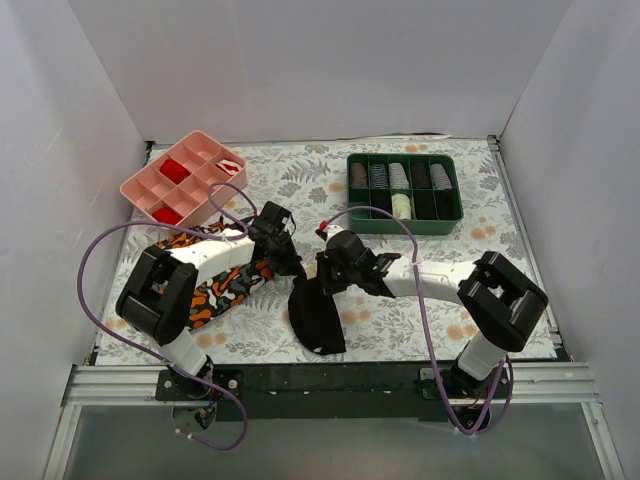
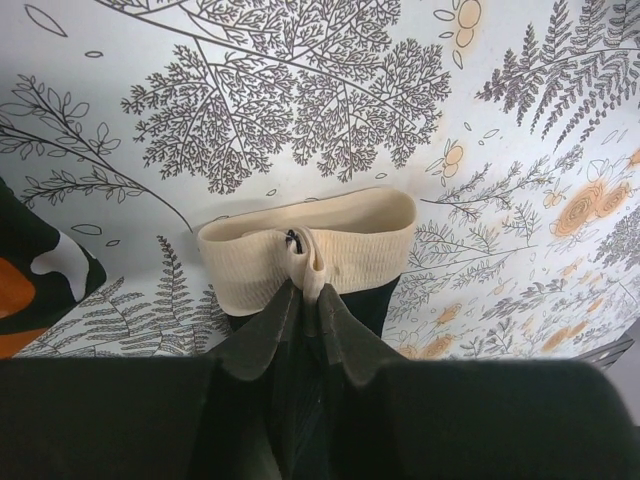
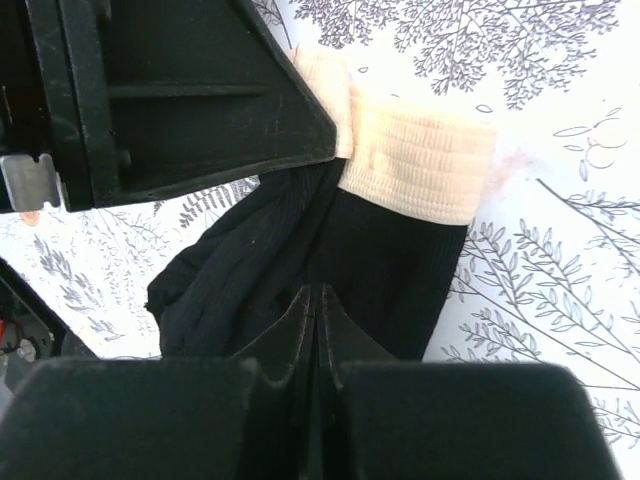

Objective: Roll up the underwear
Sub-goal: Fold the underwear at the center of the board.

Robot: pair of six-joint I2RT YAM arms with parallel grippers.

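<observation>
The underwear is black with a cream waistband and lies bunched on the mat near the front middle. My left gripper is at its far end, shut on a pinched fold of the cream waistband, with the fingertips slightly apart. My right gripper is right beside it, its fingers shut empty over the black fabric just below the waistband. The left gripper's finger shows in the right wrist view, touching the waistband.
An orange, black and white patterned cloth lies under the left arm and shows in the left wrist view. A pink compartment tray stands at the back left. A green tray of rolled items stands at the back right.
</observation>
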